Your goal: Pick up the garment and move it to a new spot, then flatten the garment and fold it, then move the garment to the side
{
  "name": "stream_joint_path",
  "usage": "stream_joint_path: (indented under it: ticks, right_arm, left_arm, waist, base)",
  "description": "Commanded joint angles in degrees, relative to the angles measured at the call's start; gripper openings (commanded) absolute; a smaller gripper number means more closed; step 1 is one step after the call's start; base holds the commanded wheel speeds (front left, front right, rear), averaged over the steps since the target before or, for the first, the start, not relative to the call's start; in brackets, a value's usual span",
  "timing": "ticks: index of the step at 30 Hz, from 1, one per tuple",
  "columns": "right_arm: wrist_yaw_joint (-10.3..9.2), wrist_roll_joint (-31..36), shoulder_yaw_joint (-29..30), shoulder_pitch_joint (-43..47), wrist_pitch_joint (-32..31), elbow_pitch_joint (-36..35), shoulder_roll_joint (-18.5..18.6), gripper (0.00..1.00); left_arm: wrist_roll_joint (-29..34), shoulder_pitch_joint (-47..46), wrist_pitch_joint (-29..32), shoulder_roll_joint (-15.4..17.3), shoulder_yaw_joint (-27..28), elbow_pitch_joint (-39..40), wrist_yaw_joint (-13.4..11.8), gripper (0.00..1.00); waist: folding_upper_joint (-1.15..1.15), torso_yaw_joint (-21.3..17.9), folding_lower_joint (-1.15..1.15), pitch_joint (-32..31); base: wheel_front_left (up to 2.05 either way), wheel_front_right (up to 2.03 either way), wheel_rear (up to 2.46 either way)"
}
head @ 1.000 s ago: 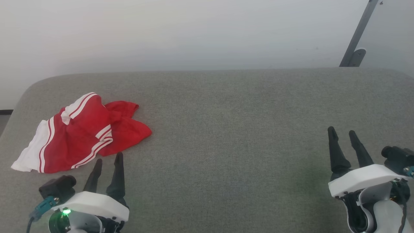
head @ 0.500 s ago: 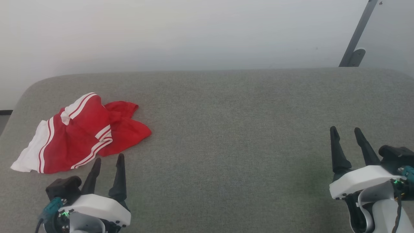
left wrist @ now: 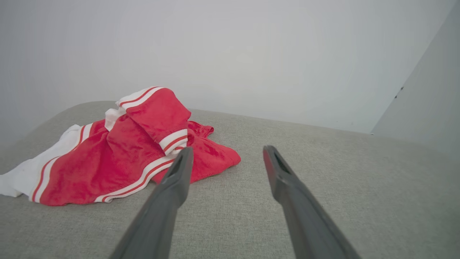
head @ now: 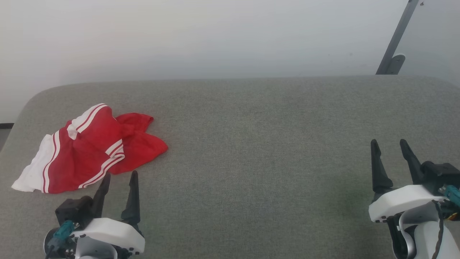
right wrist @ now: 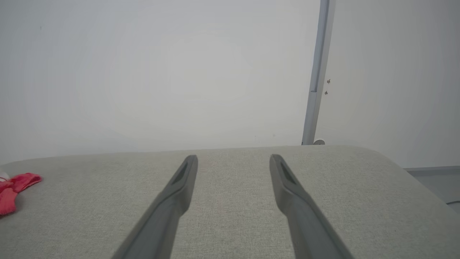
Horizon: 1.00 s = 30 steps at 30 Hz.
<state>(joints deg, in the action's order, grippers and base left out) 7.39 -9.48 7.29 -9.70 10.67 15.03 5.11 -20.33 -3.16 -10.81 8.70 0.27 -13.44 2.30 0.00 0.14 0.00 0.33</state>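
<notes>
No text, label, brand, number or sign can be read in any view. On the crumpled garment only red cloth, white panels and striped trim are seen, with no legible lettering.

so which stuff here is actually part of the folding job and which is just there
Part of the job:
- garment, crumpled at the left of the table
- left gripper, open, just short of the garment
- right gripper, open, over bare table far to the right

Just there:
- grey padded table, the work surface
- metal pole against the wall behind
</notes>
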Motion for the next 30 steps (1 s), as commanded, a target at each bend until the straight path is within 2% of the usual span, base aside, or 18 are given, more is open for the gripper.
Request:
stream_joint_path:
  ticks: [1, 30]
  right_arm:
    - [0.15, 1.7, 0.3, -0.4, 0.8, -0.5, -0.1, 1.00]
    - [0.11, 12.4, 3.0, -0.2, 4.0, -0.7, -1.0, 1.00]
  left_arm:
    - [1.7, 0.1, -0.7, 0.0, 0.3, 0.1, 0.5, 1.00]
    - [13.5, -0.9, -3.8, -1.7, 4.5, -3.0, 3.8, 1.00]
  waist:
    - [0.00, 0.0, 0.00, 0.0]
    - [0.00, -0.3, 0.00, 0.4]
  base:
    - [0.00, 0.00, 0.00]
    - [0.00, 0.00, 0.00]
